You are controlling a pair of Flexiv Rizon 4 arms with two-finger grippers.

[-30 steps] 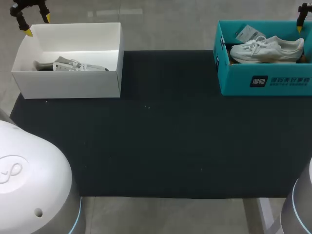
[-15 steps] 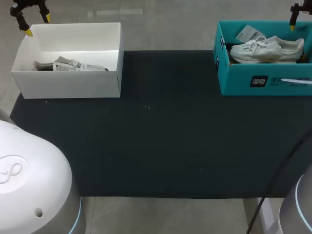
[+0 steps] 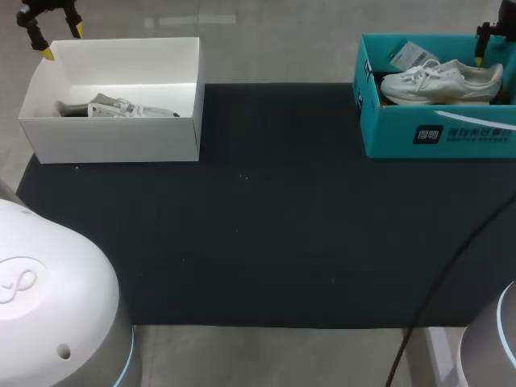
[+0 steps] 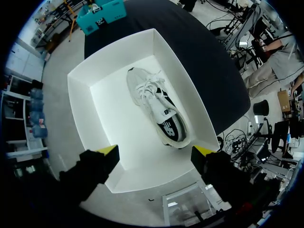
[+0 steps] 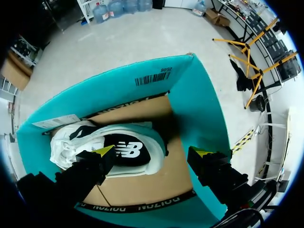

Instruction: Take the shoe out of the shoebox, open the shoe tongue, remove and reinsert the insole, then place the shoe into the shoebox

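Left gripper (image 4: 156, 152), spread wide and empty, hangs over the open white cardboard box (image 3: 113, 139) holding a grey-and-white sneaker (image 3: 121, 108); right gripper (image 5: 154, 153), likewise wide and empty, hangs above the white lace-up sneaker (image 3: 439, 81) inside the teal cardboard shoebox (image 3: 451, 137)

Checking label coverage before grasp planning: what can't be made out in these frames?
Head view: near wall of the white shoebox hides the lower part of the grey shoe.
Head view: front wall of the teal shoebox hides the sole of the white shoe.
Right wrist view: a finger of the right tool covers that shoe's toe end.
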